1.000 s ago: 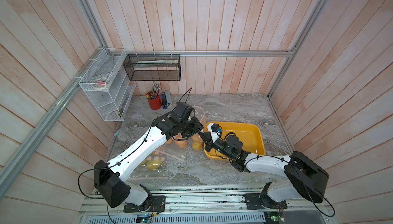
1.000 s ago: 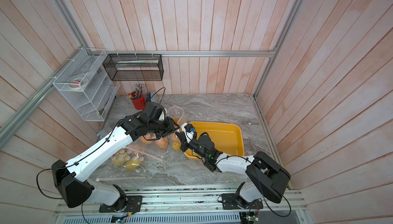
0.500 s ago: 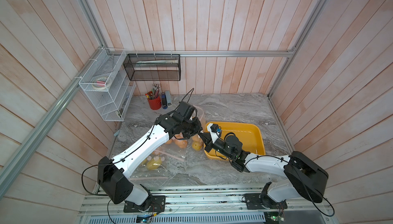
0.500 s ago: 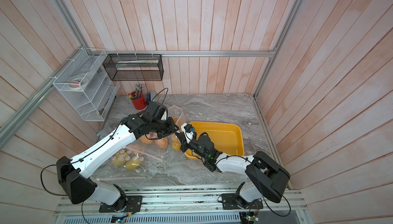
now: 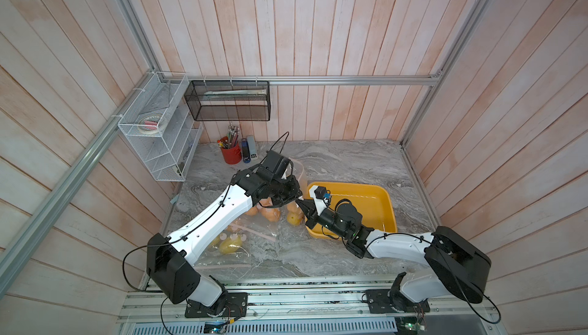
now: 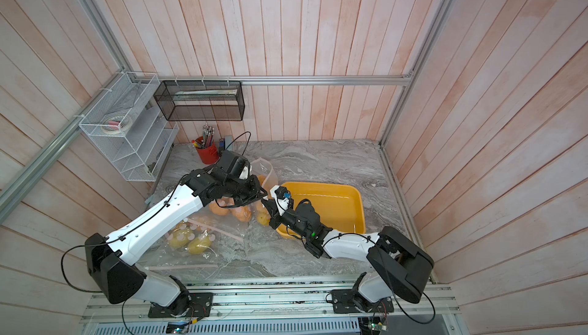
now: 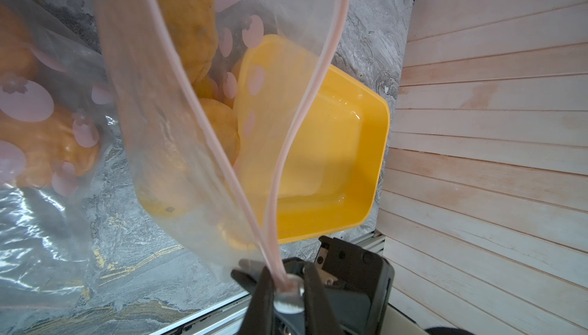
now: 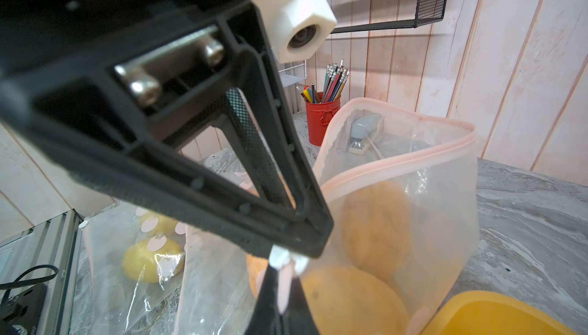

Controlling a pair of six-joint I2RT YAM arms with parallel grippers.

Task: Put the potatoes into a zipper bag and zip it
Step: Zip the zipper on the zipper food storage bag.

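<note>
Your left hand [image 7: 284,285] pinches narrow on the pink zip strip [image 7: 225,161] at one corner of the zipper bag [image 8: 445,209]. Your right hand [image 8: 280,282] clamps that same corner just beside it. The strip runs away from both hands, mouth gaping, potatoes [image 8: 375,219] inside. Left looks best placed to slide along it. The yellow tray [image 7: 334,158] sits just beside the bag, the red pencil cup [image 8: 319,123] beyond.

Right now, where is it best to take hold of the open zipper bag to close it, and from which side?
Probably the pink zipper strip at the corner beside the yellow tray, coming from the tray side, as the right hand does. There both halves lie flat together, thin enough to pinch; further along they bow apart above the potatoes.
</note>
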